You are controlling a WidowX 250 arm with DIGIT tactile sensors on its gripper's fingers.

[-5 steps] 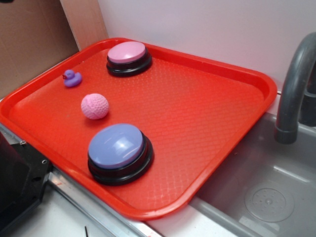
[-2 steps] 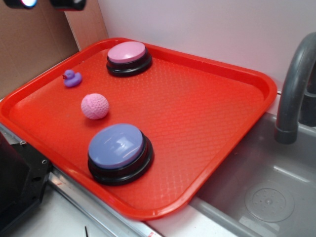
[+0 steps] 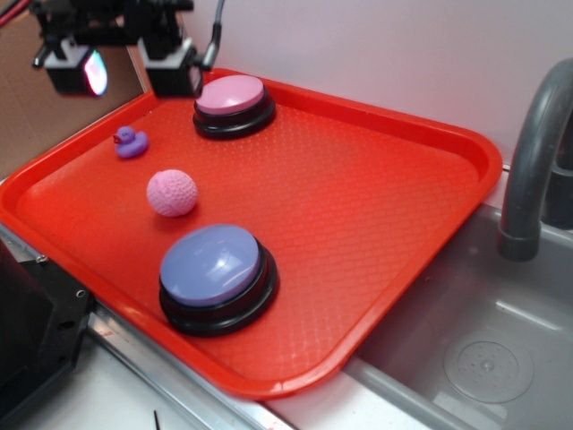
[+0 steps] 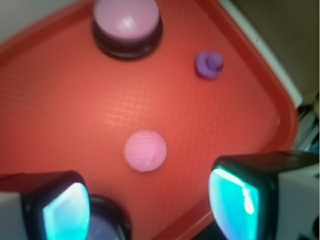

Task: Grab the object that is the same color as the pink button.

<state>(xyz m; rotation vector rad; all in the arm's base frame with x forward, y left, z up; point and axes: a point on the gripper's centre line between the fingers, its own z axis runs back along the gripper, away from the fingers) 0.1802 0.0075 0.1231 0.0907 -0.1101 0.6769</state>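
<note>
While our claw [image 3: 123,67] is hanging with fingers apart above the tray's [image 3: 376,206] far corner, the ball [image 3: 172,193] is lying untouched (between both buttons, near the duck [image 3: 131,142]).

Exterior pic is bright & even, w/ soft light from above. The red tray [image 3: 376,179] looks sharp and its bumpy texture shows. Small white glare spots sit on the pink button [image 3: 231,94] & the blue button [image 3: 211,262]. The pink ball [image 3: 172,193] drops only a faint shadow. The faucet [image 3: 533,161] has a pale shine along its curve.

Wrist pic is blurry all over, soft & smeared. The ball [image 4: 145,150] and purple duck [image 4: 209,65] look fuzzy. The gripper [image 4: 155,205] fingers [image 4: 235,197] glow teal-green, very out of focus. Top right corner is dark.
</note>
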